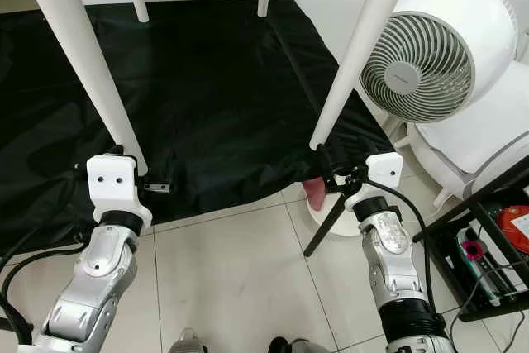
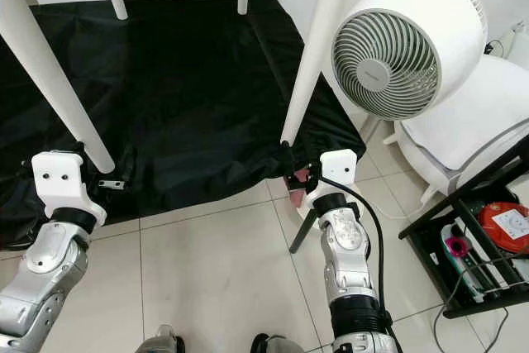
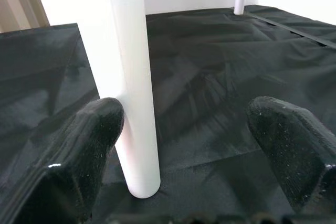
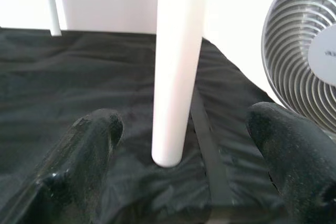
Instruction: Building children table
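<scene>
**Camera setup**

Head stereo pair: high, facing forward and down; both eyes share the black sheet (image 1: 215,97), four white legs, fan (image 1: 430,47), tiled floor (image 1: 240,279). Left wrist camera: low, close, sighting between its fingers (image 3: 84,150) at the near-left leg (image 3: 134,77). Right wrist camera: likewise, at the near-right leg (image 4: 176,66), fan beside it.

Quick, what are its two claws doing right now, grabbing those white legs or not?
Left gripper: open, its fingers just short of the near left table leg, not clamped.
Right gripper: open, just short of the near right table leg, not clamped.
</scene>
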You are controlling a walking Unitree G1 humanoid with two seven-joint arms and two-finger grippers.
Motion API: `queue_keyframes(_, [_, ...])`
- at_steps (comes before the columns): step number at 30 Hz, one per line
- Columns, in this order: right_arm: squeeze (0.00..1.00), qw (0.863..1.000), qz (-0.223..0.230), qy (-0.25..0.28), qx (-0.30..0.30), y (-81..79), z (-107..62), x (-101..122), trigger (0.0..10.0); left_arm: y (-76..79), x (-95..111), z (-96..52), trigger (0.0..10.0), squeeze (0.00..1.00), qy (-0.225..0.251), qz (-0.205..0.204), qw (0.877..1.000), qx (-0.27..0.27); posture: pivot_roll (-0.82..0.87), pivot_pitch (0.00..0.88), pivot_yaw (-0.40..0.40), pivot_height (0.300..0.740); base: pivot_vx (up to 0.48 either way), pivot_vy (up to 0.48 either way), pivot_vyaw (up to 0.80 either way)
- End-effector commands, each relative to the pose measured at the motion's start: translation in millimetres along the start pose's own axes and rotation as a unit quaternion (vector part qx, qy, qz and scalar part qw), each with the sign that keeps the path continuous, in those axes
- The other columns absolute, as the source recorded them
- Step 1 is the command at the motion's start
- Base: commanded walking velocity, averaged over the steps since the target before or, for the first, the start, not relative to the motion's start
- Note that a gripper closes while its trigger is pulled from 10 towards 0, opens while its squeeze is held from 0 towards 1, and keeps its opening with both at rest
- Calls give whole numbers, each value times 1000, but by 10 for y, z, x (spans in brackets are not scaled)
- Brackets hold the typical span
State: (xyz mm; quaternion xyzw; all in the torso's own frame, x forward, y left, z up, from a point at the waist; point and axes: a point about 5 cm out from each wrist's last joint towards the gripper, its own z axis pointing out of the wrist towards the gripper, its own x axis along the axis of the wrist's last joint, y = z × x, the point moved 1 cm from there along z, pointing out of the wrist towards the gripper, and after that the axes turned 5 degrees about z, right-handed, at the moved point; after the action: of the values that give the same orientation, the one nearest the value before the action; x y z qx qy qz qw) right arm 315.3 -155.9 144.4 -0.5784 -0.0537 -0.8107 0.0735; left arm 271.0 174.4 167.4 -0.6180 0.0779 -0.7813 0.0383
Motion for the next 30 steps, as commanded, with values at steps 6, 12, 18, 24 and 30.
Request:
queue_keyframes(6, [0, 995, -52, -82, 38, -11, -436, -413, 10000, 266, -421, -303, 10000, 0, -28, 89, 988, -125, 186, 137, -50, 740, 0, 0, 0])
queue_keyframes(12, [0, 984, -62, -140, 86, -16, -777, -640, 10000, 365, -701, -497, 10000, 0, -56, 107, 976, -179, 172, 125, -37, 740, 0, 0, 0])
queue_keyframes(18, [0, 973, -84, -190, 99, 19, -993, -849, 10000, 379, -915, -627, 10000, 0, -73, 119, 972, -190, 166, 109, -33, 740, 0, 0, 0])
queue_keyframes(24, [0, 937, -51, -344, 25, 153, -1423, -1349, 10000, 452, -1630, -885, 10000, 0, -228, 107, 944, -213, 165, 74, -16, 740, 0, 0, 0])
queue_keyframes(30, [0, 887, -51, -459, -9, 140, -1775, -1609, 10000, 478, -2021, -1072, 10000, 0, -362, 136, 903, -188, 151, 55, -4, 740, 0, 0, 0])
